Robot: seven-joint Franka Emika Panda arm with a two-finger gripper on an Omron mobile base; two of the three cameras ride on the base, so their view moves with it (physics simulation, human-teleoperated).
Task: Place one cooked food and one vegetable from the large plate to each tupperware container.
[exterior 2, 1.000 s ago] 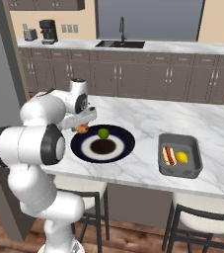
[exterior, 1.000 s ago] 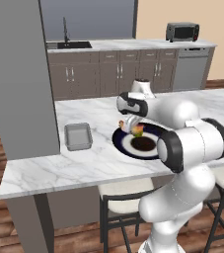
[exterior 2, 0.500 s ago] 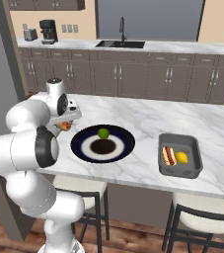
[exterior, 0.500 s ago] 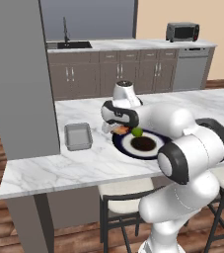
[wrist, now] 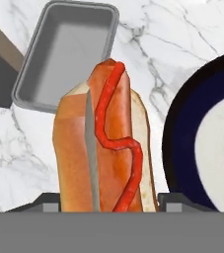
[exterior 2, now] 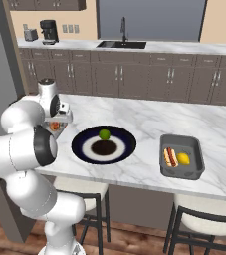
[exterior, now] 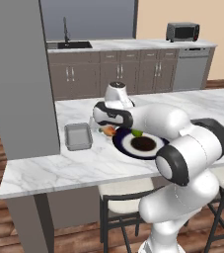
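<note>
Step in hand: carrying hot dog (wrist: 106,143) from large plate (exterior: 133,144) toward empty tupperware container (wrist: 66,52). Gripper (wrist: 106,205) clamped on hot dog, bun upright between jaws. Empty container ahead of hand, beyond bun; plate beside hand, lime (exterior 2: 104,134) on it. Second container (exterior 2: 181,157) well apart past plate, holding hot dog and lemon. Next, by judgement: advance over empty container, lower, release. No legible writing or brands.

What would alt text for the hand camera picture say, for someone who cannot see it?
A hot dog in a bun, with a red squiggle of sauce along it, stands held in the gripper above a white marble counter. An empty grey tray lies beyond it, and the edge of a dark plate with a white ring shows at right.
</note>
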